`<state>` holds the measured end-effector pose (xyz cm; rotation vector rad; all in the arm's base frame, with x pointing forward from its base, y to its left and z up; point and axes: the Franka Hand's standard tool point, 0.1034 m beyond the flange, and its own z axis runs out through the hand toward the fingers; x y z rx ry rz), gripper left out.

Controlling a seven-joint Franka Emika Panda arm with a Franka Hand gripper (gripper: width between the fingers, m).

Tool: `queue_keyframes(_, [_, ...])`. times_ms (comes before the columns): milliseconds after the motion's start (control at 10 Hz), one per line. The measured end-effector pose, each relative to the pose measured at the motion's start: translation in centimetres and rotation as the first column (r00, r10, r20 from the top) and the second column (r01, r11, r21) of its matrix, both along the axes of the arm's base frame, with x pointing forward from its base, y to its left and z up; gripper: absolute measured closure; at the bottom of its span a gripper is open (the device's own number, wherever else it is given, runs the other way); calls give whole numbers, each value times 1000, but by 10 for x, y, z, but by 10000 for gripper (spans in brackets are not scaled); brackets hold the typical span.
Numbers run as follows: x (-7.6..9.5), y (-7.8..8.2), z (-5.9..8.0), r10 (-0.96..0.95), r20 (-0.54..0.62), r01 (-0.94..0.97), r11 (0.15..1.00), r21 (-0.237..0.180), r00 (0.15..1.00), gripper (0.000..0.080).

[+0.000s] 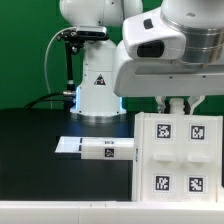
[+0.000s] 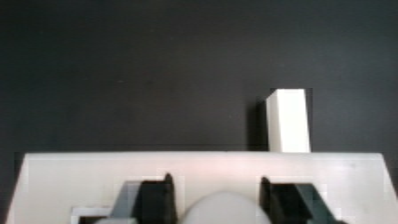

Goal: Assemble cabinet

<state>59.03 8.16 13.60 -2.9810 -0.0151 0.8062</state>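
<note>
gripper (image 1: 178, 105) at top edge of cabinet (image 1: 175, 152) on blk table (image 1: 40, 125), clamped, green wall (image 1: 25, 50) behind.

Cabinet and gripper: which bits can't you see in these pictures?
1. The cabinet: far side hidden in the exterior view.
2. The gripper: fingertips hidden behind the cabinet in the exterior view, cut by the wrist view's edge, so how far open or shut is unclear.
3. The small white part: its tag is too small to read in the exterior view.
</note>
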Motion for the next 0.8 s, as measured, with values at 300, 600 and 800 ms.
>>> queue_keyframes(300, [2, -3, -1, 17, 5, -17, 1000, 11, 1000, 577])
queue_keyframes(600, [2, -4, 7, 13, -8, -13, 1000, 12, 1000, 329])
queue_keyframes(800, [7, -4, 18, -2, -5, 2, 1000, 5, 1000, 180])
